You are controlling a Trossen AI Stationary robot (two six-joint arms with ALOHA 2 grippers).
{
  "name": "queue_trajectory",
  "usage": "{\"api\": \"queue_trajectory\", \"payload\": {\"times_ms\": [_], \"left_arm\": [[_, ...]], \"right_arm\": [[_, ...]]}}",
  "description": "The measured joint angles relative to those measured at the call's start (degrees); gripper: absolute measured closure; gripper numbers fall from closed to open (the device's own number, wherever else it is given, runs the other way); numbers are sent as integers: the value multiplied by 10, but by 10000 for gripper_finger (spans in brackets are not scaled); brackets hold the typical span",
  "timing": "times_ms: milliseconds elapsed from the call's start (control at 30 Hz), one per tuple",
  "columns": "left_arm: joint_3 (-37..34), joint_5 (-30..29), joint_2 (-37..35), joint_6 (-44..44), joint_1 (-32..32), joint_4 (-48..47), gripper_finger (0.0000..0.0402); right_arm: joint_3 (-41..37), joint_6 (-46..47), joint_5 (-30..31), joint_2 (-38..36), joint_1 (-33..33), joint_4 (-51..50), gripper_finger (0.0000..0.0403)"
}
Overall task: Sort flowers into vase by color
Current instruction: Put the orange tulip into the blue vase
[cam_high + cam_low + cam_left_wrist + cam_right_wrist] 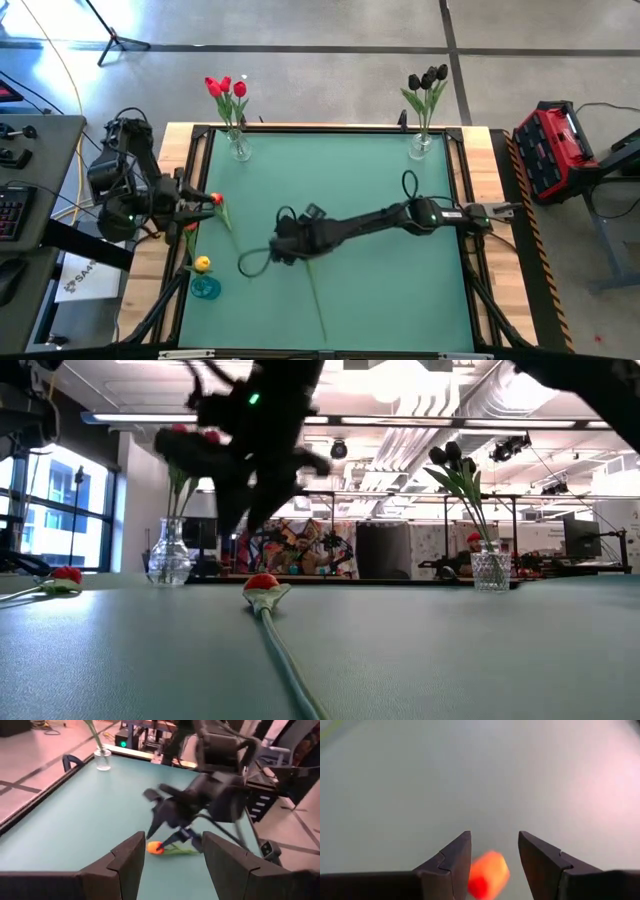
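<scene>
A red-orange tulip (262, 582) lies flat on the green table, its stem (315, 300) running toward the near edge. My right gripper (495, 836) hangs open just above the head, which shows blurred between and below the fingers (487, 875). The left wrist view shows it (167, 820) over that head (155, 847). A second red tulip (217, 200) lies at the table's left, beside my left gripper (200, 205), which is open with nothing between its fingers. Red tulips stand in a glass vase (238, 148) at the far left. Dark tulips stand in another (422, 145) at the far right.
A small blue vase (205, 287) with a yellow flower (202, 264) stands near the left edge. A cable loop (255, 262) hangs off my right arm. A raised dark frame (330, 128) rims the table. A red case (555, 150) sits off the table at right.
</scene>
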Motion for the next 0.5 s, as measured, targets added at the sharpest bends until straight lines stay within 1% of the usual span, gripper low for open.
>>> {"api": "queue_trajectory", "payload": {"times_ms": [133,233,300,367,433,500], "left_arm": [[0,40,4,85,27,88,216],[0,66,22,173,38,174,216],[0,72,39,224,42,216,216],[0,70,58,262,45,241,216],[0,69,74,288,49,257,216],[0,63,89,307,53,274,216]], "right_arm": [[0,87,37,-8,29,-95,249],[0,148,44,-8,47,-146,249],[0,172,41,-10,57,-147,249],[0,173,16,-10,66,-123,249],[0,170,-13,-10,72,-96,249],[-2,175,-21,-10,77,-67,249]]}}
